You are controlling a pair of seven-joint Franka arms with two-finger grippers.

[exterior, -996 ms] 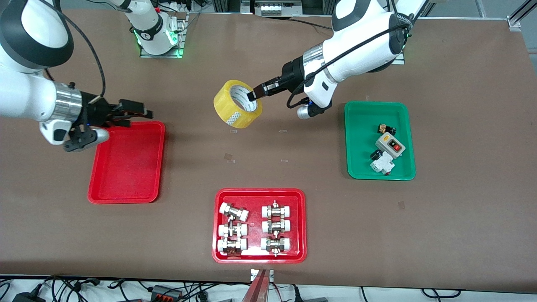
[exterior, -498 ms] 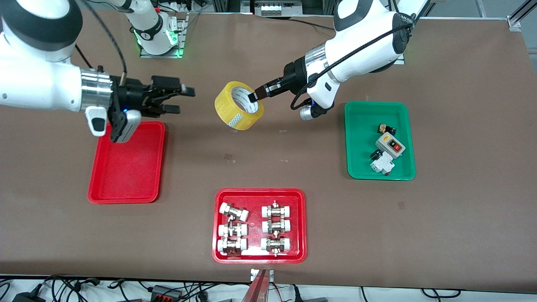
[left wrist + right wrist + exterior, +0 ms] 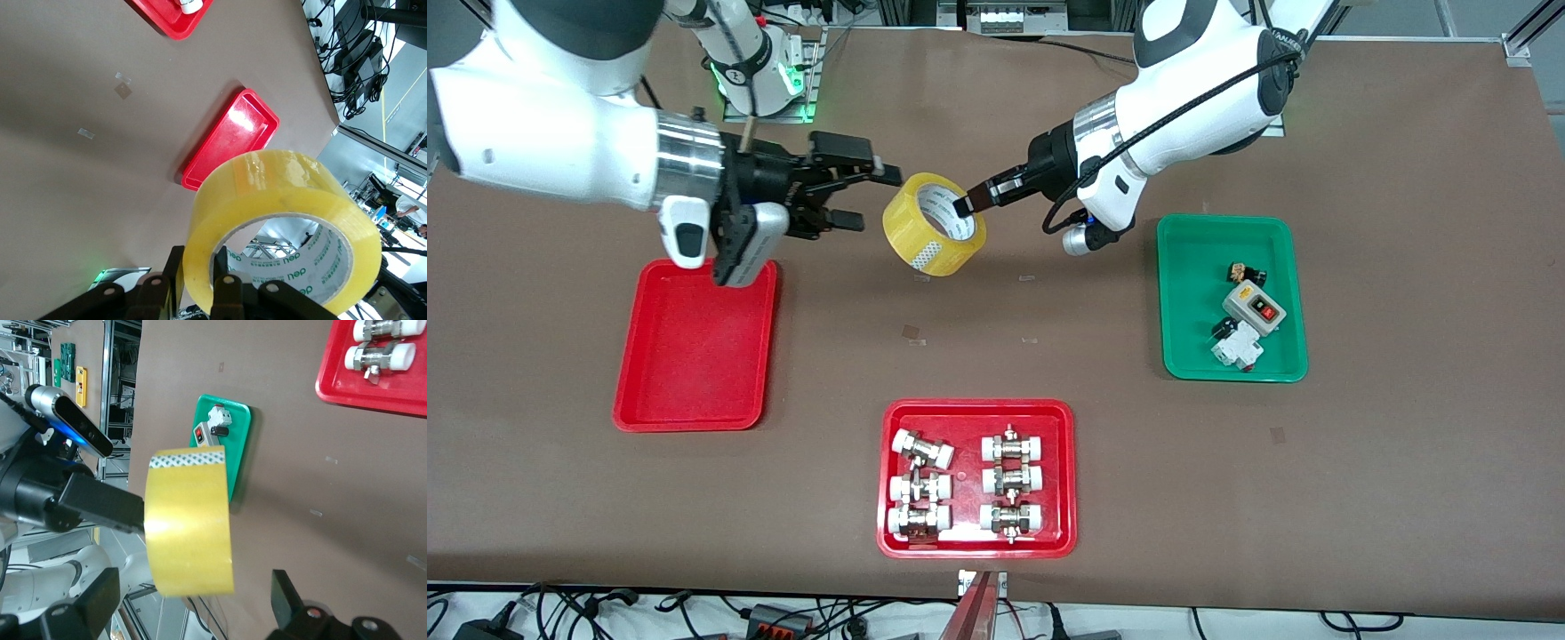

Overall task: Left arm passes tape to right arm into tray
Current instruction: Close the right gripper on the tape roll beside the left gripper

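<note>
The tape (image 3: 933, 222) is held aloft, clamped through its core by the left gripper (image 3: 966, 201), its axis tilted, seemingly toward that gripper; the right gripper (image 3: 863, 194) is spread wide just beside it.

front view: high camera across the table (image 3: 1405, 498), looks down at both bases along frame top; whole tabletop in frame, far off
left wrist view: sits on left arm wrist, looks along the left gripper (image 3: 200, 293) fingers at frame bottom; very near the tape (image 3: 283, 227), which fills lower right
right wrist view: on right arm wrist, right gripper (image 3: 187, 607) at frame bottom, open; tape (image 3: 190, 520) near, mid-frame
shared, all three: tape (image 3: 932, 222)
shared, front + left wrist: tray (image 3: 694, 356) (image 3: 230, 137), mid-frame in wrist view
shared, front + right wrist: green tray (image 3: 1192, 293) (image 3: 240, 447); fittings tray (image 3: 978, 413) (image 3: 373, 390), upper right corner
</note>
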